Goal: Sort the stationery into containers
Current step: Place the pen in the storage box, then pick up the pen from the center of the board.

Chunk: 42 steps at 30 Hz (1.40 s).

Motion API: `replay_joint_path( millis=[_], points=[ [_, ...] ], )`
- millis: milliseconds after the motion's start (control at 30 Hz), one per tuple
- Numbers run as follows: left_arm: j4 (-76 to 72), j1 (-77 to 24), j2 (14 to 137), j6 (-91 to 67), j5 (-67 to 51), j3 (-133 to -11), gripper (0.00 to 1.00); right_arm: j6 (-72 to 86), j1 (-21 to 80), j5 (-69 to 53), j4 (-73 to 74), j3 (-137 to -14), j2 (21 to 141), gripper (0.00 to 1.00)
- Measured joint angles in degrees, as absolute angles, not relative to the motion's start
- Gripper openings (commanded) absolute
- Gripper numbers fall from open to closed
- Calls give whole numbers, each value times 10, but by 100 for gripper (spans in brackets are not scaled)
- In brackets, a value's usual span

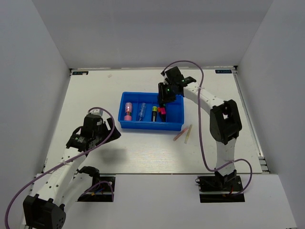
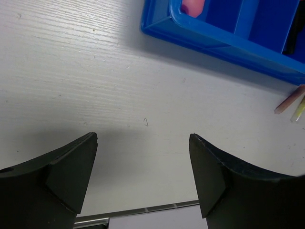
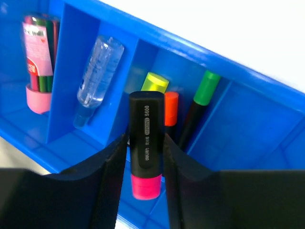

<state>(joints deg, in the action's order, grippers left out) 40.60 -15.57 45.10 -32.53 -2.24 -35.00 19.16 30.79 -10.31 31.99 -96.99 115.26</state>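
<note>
The bright-blue tray (image 1: 177, 114) sits mid-table. My right gripper (image 1: 164, 101) is opening around a black marker with a pink end (image 3: 145, 143) over the tray's third compartment. In that compartment lie markers with a yellow end (image 3: 155, 82), an orange end (image 3: 170, 108) and a green end (image 3: 206, 88). The pink tube (image 3: 38, 57) fills the first compartment, the clear-blue tube (image 3: 97, 70) the second. Two thin pale sticks (image 1: 184, 133) lie on the table right of the tray. My left gripper (image 2: 143, 162) is open and empty over bare table, near the tray's left corner (image 2: 157, 28).
The right arm (image 1: 224, 119) arches over the table's right side. The left arm (image 1: 86, 138) reaches in from the near left. White walls enclose the table. The table's near edge (image 2: 138, 210) shows under my left fingers.
</note>
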Motion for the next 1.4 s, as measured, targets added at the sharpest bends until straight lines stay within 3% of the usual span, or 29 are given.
replay_joint_path(
  millis=[300,400,533,567,600,667,700,800,867,933,1000,1067,1100,1167,1400],
  points=[
    [401,-156,450,-324,-27,-349,87,188,333,-95,322,-961,1154,55],
    [401,-156,446,-324,-26,-349,86,185,338,-96,328,-961,1153,52],
    [400,-156,440,-323,-26,-343,66,131,338,-130,343,-958,1138,24],
    [399,-156,440,-322,-26,-342,44,96,337,-155,345,-947,1123,21],
    [399,-156,440,-324,-27,-341,30,60,335,-184,350,-934,1103,13],
    [396,-156,440,-319,-27,-339,9,-71,329,-253,364,-887,1036,7],
    [394,-156,439,-317,-28,-336,8,-146,327,-285,385,-858,992,7],
    [386,-156,441,-311,-32,-327,13,-476,322,-356,485,-761,843,13],
    [384,-156,446,-310,-37,-322,24,-658,322,-362,539,-683,758,13],
    [383,-156,453,-307,-44,-322,43,-805,320,-344,593,-615,709,14],
    [380,-156,457,-306,-50,-322,57,-912,312,-316,635,-573,709,20],
    [378,-156,456,-305,-55,-321,65,-987,302,-289,642,-541,728,20],
    [377,-156,456,-306,-56,-321,68,-1016,298,-276,641,-523,732,20],
    [376,-156,455,-306,-57,-321,70,-1057,291,-254,643,-500,733,30],
    [377,-156,451,-306,-60,-314,70,-1117,276,-222,642,-521,791,30]
  ],
)
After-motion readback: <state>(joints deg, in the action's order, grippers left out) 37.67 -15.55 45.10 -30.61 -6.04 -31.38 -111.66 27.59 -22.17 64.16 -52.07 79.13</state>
